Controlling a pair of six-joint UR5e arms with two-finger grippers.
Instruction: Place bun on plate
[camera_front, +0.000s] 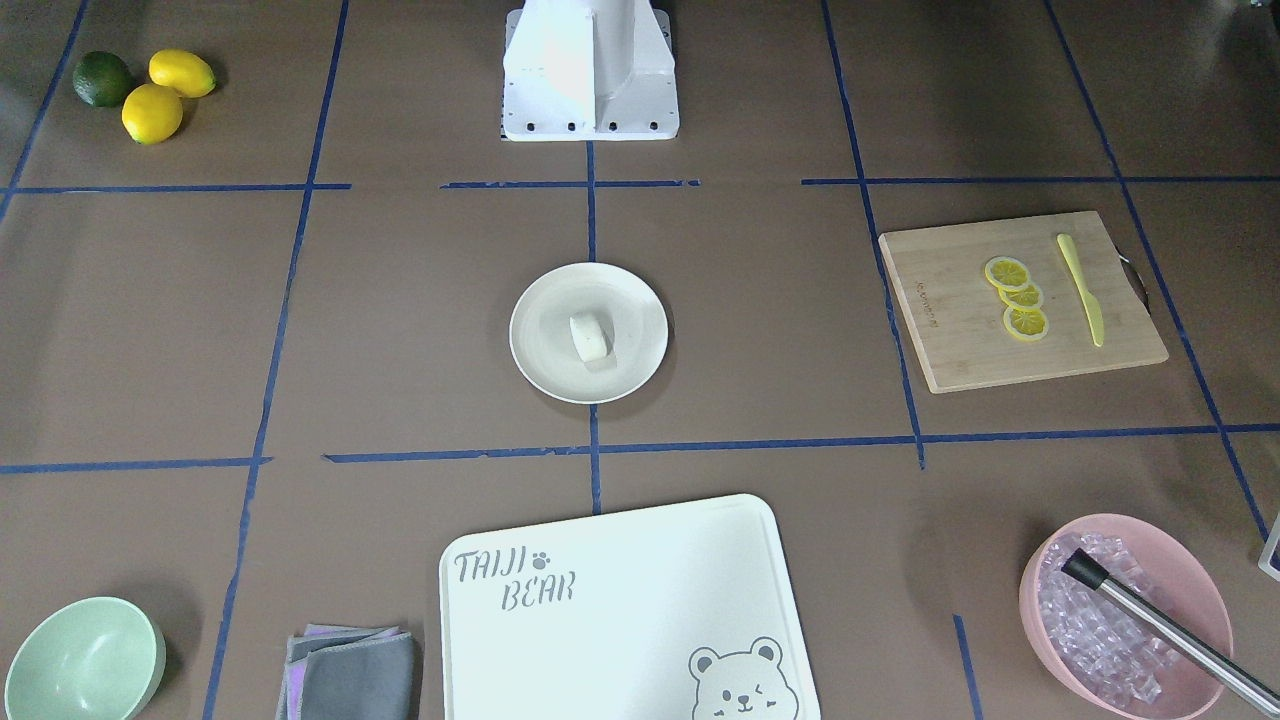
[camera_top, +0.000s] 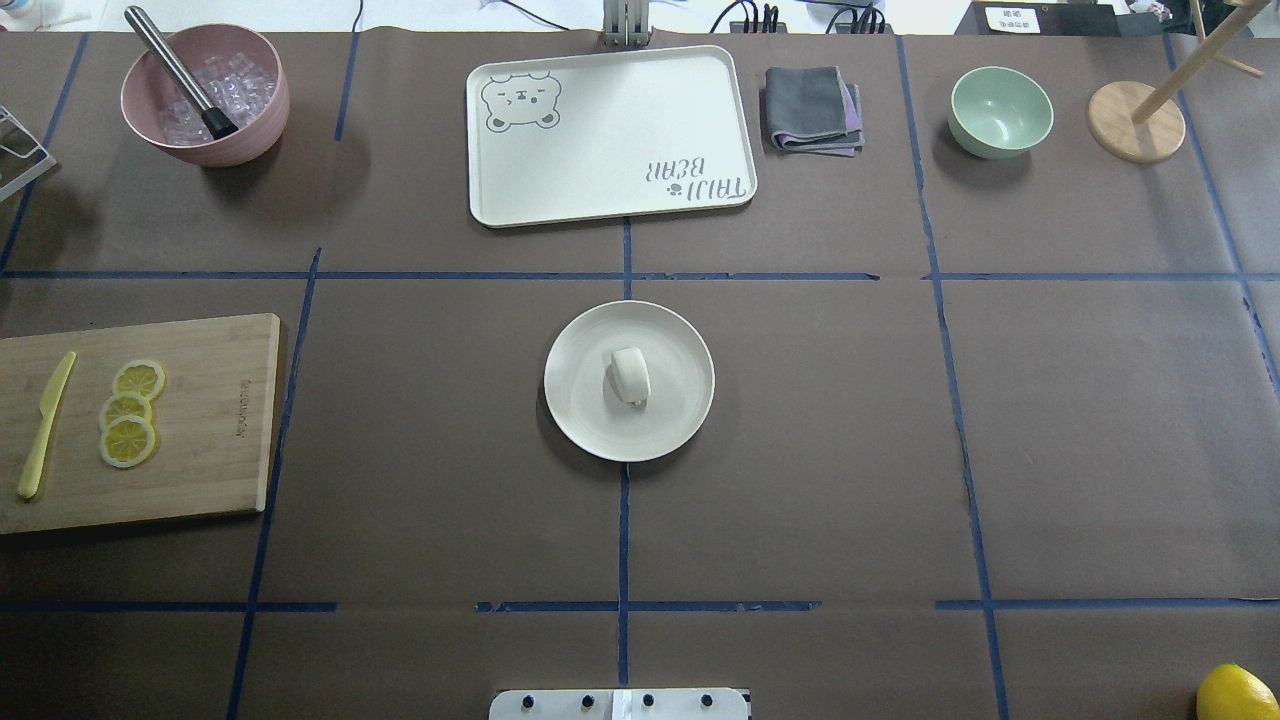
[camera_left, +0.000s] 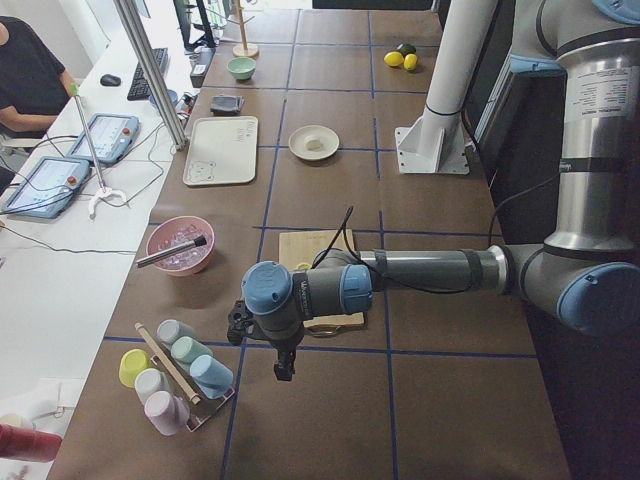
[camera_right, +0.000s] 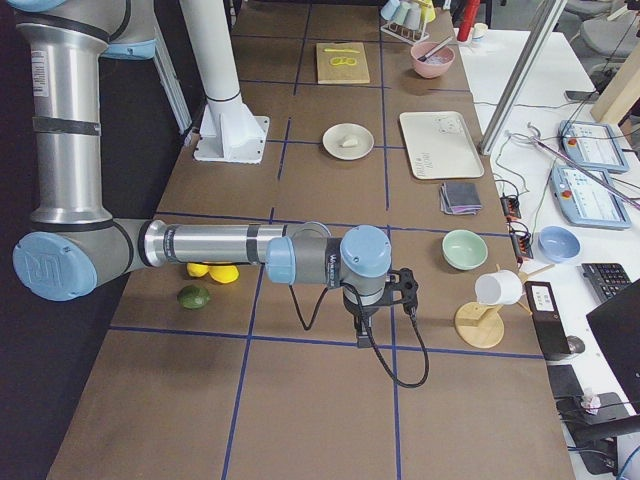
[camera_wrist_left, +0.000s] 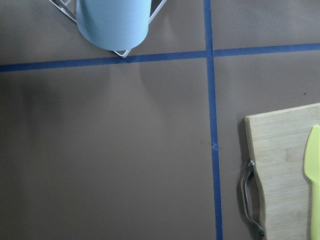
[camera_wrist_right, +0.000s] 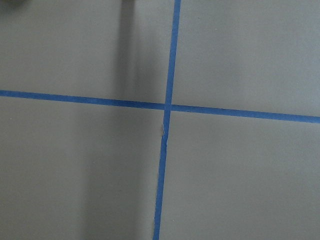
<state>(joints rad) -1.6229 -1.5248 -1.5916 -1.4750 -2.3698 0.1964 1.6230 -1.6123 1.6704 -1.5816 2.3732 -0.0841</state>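
Note:
The bun (camera_top: 630, 375), a small smooth white lump, lies on the round cream plate (camera_top: 580, 420) at the middle of the table, a little off the plate's centre; it also shows as the bun (camera_front: 589, 337) on the plate (camera_front: 535, 300). Neither gripper is near it. My left gripper (camera_left: 283, 365) hangs over the table's end beside the cup rack, far from the plate. My right gripper (camera_right: 360, 330) hangs over the opposite end near the green bowl. Only the side views show them, so I cannot tell whether they are open or shut.
A white bear-printed board (camera_top: 610, 135), grey cloth (camera_top: 812, 110) and mint-green bowl (camera_top: 1000, 110) line the far side. A pink bowl of ice (camera_top: 205, 95) with a tool and a wooden board (camera_top: 200, 420) with lemon slices and a yellow knife sit on the left. Lemons and a lime (camera_front: 140, 85) lie near the right arm's side.

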